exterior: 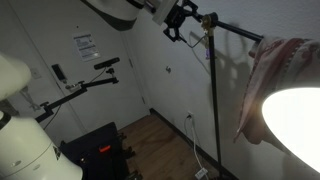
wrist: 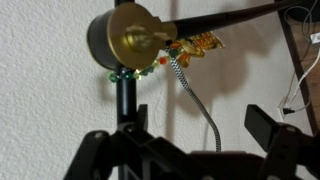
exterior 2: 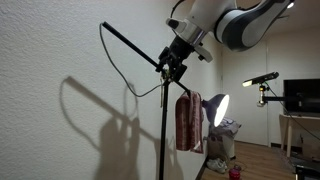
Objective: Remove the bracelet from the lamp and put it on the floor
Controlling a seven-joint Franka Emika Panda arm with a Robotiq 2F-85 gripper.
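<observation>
The lamp has a thin black pole (exterior: 213,110) with a slanted cross arm, a brass joint (wrist: 135,38) and a glowing white shade (exterior: 295,120). It also shows in an exterior view (exterior 2: 165,130). The bracelet (wrist: 195,44), a thin loop with golden and green beads, hangs at the brass joint. In an exterior view it is a small pale dangle (exterior: 207,45). My gripper (wrist: 198,130) is open and empty, level with the pole just below the joint. It sits next to the joint in both exterior views (exterior: 180,22) (exterior 2: 175,65). The wooden floor (exterior: 160,140) lies far below.
A pinkish-white cloth (exterior: 270,75) (exterior 2: 188,120) hangs from the cross arm by the shade. A braided electric cord (wrist: 195,100) drops from the joint between my fingers. A black tripod stand arm (exterior: 80,95) reaches out in front of the white wall (wrist: 60,110).
</observation>
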